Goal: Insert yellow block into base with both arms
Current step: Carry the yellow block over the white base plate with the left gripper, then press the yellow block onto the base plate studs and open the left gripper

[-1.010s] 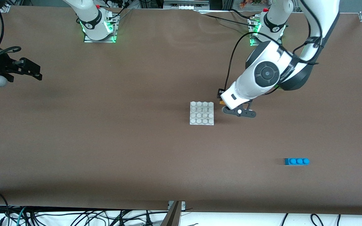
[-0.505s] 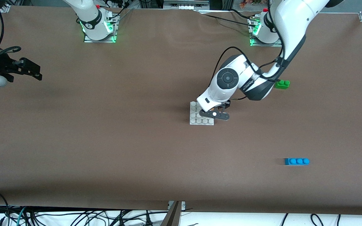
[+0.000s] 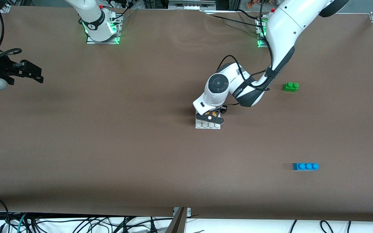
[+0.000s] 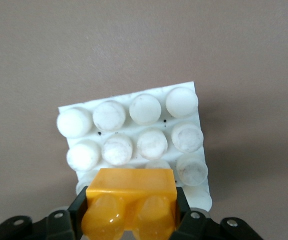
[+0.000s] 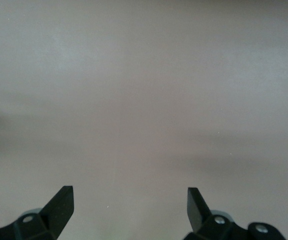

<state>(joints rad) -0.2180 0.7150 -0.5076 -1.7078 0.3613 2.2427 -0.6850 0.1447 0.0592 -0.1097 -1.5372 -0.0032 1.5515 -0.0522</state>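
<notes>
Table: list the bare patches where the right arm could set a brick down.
Bare table stretches from the base toward the right arm's end. Bare too between the blue brick and green brick. Crowded over the base: left gripper holds the yellow block.

Glossy plastic yellow block [image 4: 131,200], matt white base [image 4: 133,130] (scuffed studs), matt table [image 3: 108,145]

I see my left arm [image 3: 280,29] bent low over the table, its gripper [image 3: 209,117] clamped on the yellow block. My right gripper [image 5: 128,207] waits at the table's edge, fingers [image 5: 58,205] spread wide.
</notes>
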